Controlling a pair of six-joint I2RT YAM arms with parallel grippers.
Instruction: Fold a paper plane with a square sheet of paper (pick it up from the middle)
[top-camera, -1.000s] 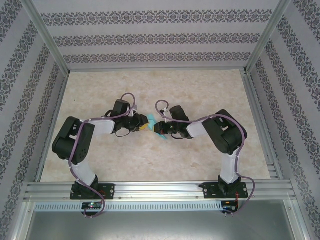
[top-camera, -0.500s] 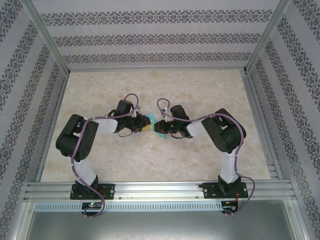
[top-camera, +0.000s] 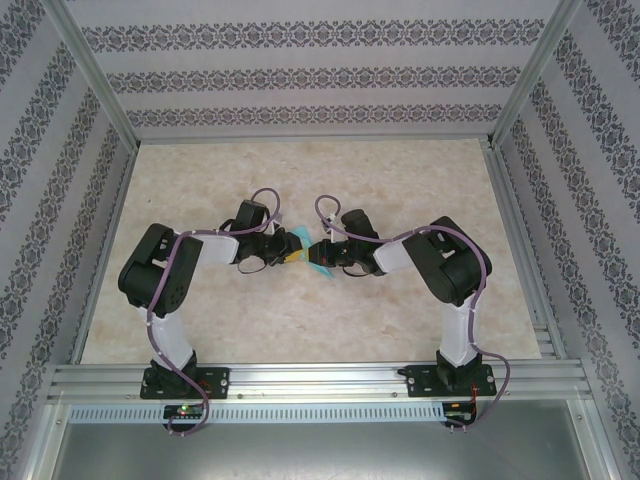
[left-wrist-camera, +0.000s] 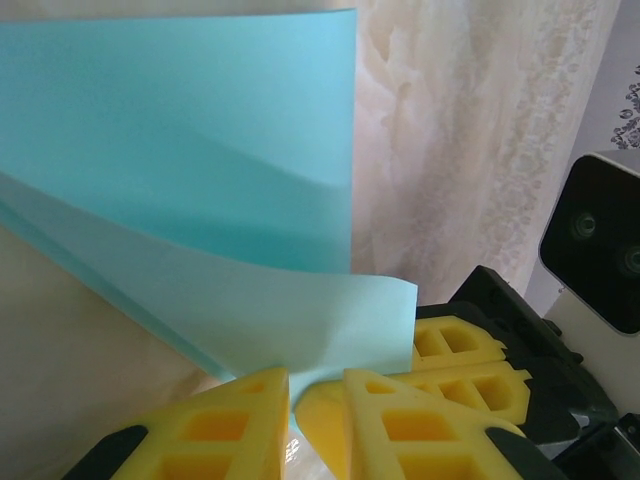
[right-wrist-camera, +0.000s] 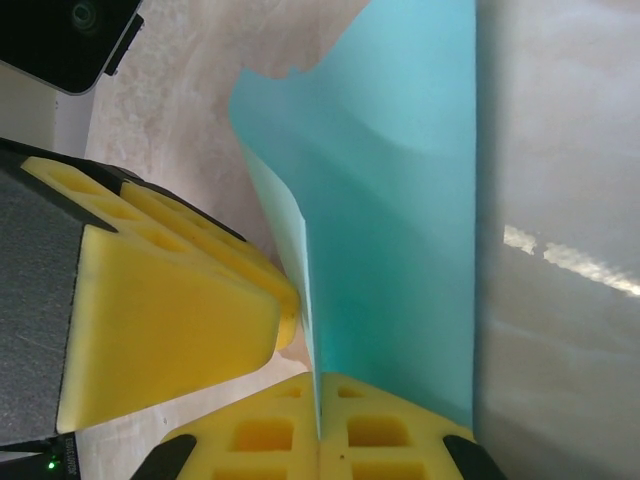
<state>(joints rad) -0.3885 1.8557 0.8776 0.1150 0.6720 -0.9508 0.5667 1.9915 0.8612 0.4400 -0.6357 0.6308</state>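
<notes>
The turquoise square sheet of paper hangs in the air between my two grippers at the table's middle, bent into two curved layers. In the right wrist view the paper runs straight down into my right gripper, whose yellow pads are pressed shut on its edge. In the left wrist view the lower corner of the paper dips between the pads of my left gripper, which stand a narrow gap apart. From above, the left gripper and the right gripper nearly touch.
The beige marbled table is bare around both arms. Aluminium rails run along the near edge and patterned walls close in the sides and back.
The left arm has pushed slightly right toward the right gripper, and its jaws have narrowed around the paper's corner. The right arm has stayed put, still clamped on the sheet.
</notes>
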